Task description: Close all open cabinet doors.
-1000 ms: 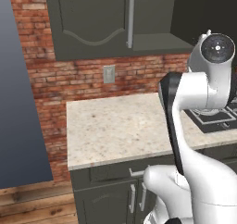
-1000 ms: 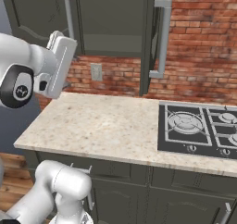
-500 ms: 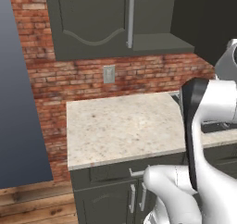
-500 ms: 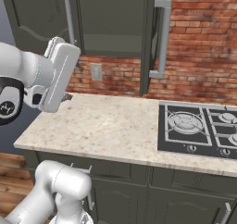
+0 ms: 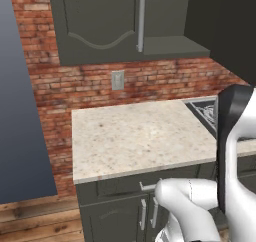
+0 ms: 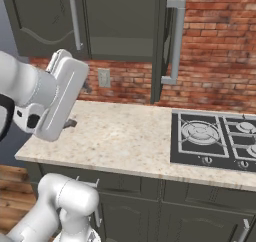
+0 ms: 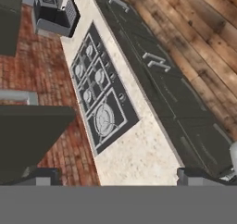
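Observation:
Of the upper cabinet doors, the left one [image 5: 100, 21] is closed, its silver bar handle [image 5: 141, 21] upright. The one beside it stands swung out over the counter: a dark slab [image 5: 235, 31] in the left base view, edge-on [image 6: 164, 41] with its handle [image 6: 175, 41] in the right base view. Between them the cabinet's inside [image 6: 120, 21] lies bare. My gripper [image 6: 79, 106] hangs over the counter's left part, left of that open door, below its lower edge and apart from it. In the hand view my gripper [image 7: 118, 177] is open with nothing in it; the open door [image 7: 32, 135] is at the left.
A speckled stone counter [image 5: 135, 136] runs under the cabinets, with a black gas hob [image 6: 215, 136] to the right and a toaster oven [image 7: 53, 12] farther along. Lower cabinet doors [image 5: 142, 213] below look closed. A brick wall with an outlet [image 5: 118, 79] backs it. A tall blue-grey panel [image 5: 20, 111] stands left.
My arm has swung down and to the right. The hand has dropped somewhat but is still well above the counter. The doors have not moved.

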